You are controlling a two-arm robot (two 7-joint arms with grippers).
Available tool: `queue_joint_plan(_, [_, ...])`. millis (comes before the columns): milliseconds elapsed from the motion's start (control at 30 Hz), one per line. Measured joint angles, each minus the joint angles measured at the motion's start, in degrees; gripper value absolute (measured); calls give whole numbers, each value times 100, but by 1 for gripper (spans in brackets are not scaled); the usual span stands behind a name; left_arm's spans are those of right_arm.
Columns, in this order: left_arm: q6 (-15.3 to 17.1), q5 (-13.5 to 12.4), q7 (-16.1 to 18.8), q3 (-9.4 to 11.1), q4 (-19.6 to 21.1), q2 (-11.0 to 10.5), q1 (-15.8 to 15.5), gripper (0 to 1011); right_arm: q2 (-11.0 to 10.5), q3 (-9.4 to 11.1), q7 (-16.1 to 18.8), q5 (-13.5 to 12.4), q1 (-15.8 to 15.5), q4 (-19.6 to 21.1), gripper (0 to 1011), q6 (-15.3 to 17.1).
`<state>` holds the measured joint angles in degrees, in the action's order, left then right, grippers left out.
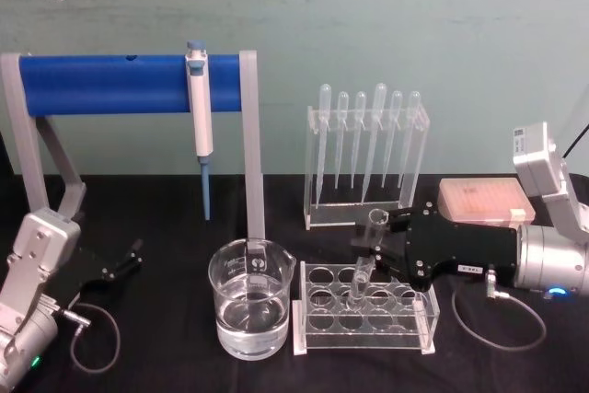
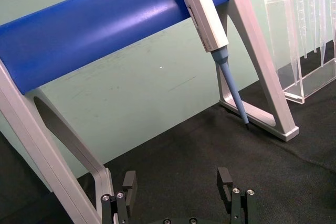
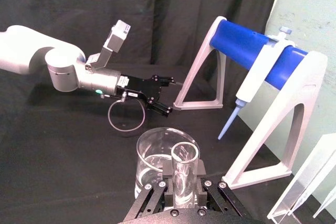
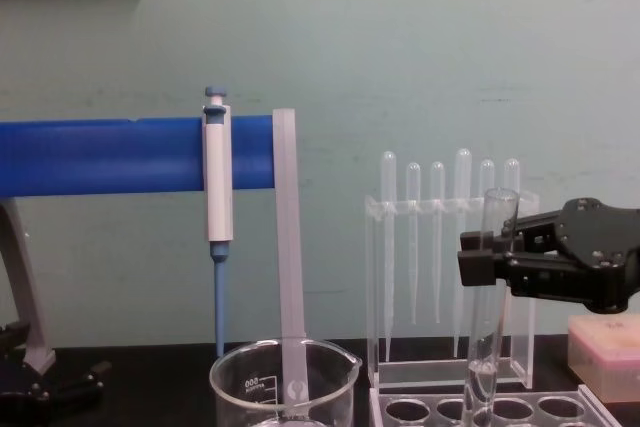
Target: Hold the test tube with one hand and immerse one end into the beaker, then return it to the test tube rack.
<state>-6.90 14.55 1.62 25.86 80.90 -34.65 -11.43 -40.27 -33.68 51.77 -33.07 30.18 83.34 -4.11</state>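
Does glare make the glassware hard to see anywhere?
Head view: the clear glass test tube in the black right gripper blends into the clear rack; highlights rim the wide glass beaker. Chest view: tube overlaps the clear pipette rack. Right wrist view: reflections streak it. Left gripper parked, open.

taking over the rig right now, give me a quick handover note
Right gripper: shut on the test tube, gripping its upper part from the right side.
Left gripper: open, holding nothing, parked low over the table at the far left.
Things: the test tube stands near upright with its lower end in a hole of the rack. The beaker, part full of clear liquid, stands just left of the rack.
Done: tube gripped. The pictures do not show whether it has been dipped.
Left: if not dipped, lift it out, dip one end in the beaker and return it. If dipped, release and withdraw.
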Motion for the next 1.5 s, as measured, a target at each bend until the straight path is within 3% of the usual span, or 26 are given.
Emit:
queue_joint_plan(967, [0,0,0,0,0,0,0,1000,195,-86,178,50,-45,-446,225,-266])
queue_joint_plan(1500, [0,0,0,0,0,0,0,1000,205,-81,147,113,-121,-450,225,-297])
